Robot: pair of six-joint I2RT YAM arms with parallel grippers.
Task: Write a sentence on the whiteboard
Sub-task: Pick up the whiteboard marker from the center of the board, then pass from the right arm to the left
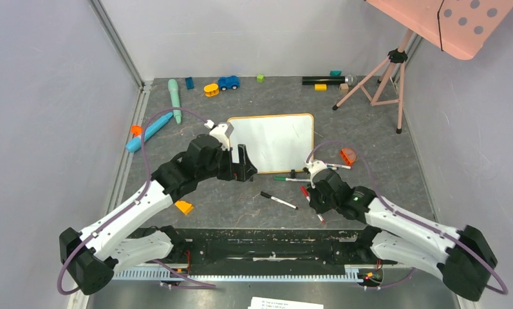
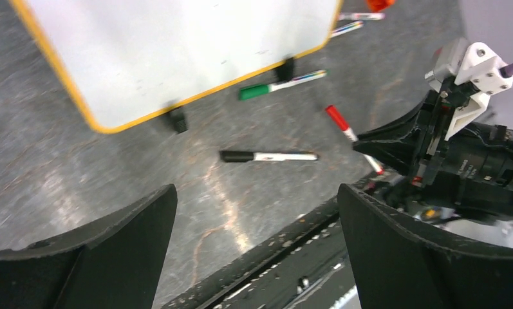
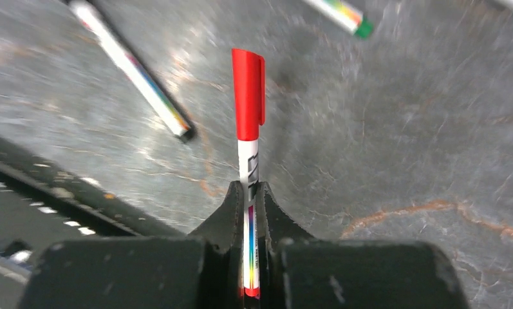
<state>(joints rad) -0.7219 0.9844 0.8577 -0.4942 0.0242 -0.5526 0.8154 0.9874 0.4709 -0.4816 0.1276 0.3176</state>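
The whiteboard (image 1: pixel 273 138) (image 2: pixel 176 45) lies flat mid-table, its face blank; the sentence does not show on it. My right gripper (image 1: pixel 311 188) (image 3: pixel 248 190) is just in front of the board's near right corner, shut on a red-capped marker (image 3: pixel 248 103) (image 2: pixel 338 121). The cap points away from the wrist. My left gripper (image 1: pixel 242 162) (image 2: pixel 257 193) hovers at the board's near left corner, open, with nothing between its fingers. A black-capped marker (image 1: pixel 279 200) (image 2: pixel 268 156) and a green-capped marker (image 1: pixel 289 179) (image 2: pixel 282 85) lie loose on the table between the two grippers.
An orange object (image 1: pixel 347 155) lies right of the board. A tripod (image 1: pixel 382 77) at the back right carries a pink dotted panel (image 1: pixel 459 22). Toys line the back edge, among them a blue car (image 1: pixel 228 82). A teal pen (image 1: pixel 174 96) and a blue marker (image 1: pixel 149 132) lie at left.
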